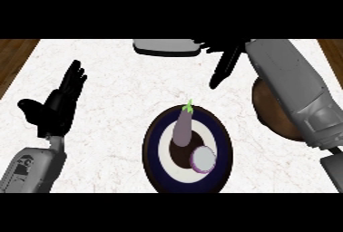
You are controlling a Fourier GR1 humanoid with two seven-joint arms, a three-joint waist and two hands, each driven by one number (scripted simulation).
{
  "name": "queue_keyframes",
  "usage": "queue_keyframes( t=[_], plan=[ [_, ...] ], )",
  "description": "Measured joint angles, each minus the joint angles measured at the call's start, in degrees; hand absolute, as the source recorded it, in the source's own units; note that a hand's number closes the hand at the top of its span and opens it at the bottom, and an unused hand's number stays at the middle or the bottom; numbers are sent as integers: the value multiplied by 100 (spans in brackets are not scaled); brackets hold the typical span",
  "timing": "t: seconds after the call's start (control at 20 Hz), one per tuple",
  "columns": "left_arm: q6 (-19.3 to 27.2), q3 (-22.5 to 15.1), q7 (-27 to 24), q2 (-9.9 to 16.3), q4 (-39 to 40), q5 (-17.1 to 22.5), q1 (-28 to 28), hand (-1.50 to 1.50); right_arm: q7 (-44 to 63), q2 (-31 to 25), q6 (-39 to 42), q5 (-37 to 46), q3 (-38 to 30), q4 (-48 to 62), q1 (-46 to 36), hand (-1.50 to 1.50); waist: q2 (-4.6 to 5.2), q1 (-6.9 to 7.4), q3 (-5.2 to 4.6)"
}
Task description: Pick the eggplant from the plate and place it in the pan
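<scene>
A purple eggplant [183, 128] with a green stem lies on a dark plate [153, 146] that has a white inner ring, at the counter's middle front. Its pale round end [203, 159] points toward me. My right forearm crosses the right side, and my right hand [226, 58] is up at the far edge, open, well beyond the plate and holding nothing. Under that forearm a brown round pan [269, 113] shows in part at the right. My left hand [59, 103] rests open at the left, fingers up, far from the plate.
A grey flat object [167, 47] sits at the counter's far edge, just left of my right hand. Wooden floor [17, 50] shows past the white marble counter's left and right edges.
</scene>
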Motion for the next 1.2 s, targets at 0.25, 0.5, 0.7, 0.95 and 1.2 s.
queue_keyframes(
  t=[0.25, 0.5, 0.7, 0.95, 1.2],
  plan=[
    [-17, 48, 21, -24, -36, -52, 76, 0, -92, 386, 84, 68, -101, 331, -185, -150, -26, -71, -1],
    [-17, 128, 55, -56, -8, -103, 76, 0, 143, 616, 127, 243, -95, 589, -324, -150, -44, -129, -2],
    [-22, 128, -32, -135, -14, -180, 147, 0, 194, 713, -6, 427, -80, 710, -309, -150, -47, -144, -2],
    [-12, 138, -6, -213, -2, -255, 126, 0, 277, 840, -24, 698, 27, 842, -221, -150, -44, -149, -2],
    [-58, 231, 36, -230, -42, -247, 129, 0, 139, 1017, 67, 890, 74, 897, -2, -150, -47, -156, 0]
  ],
)
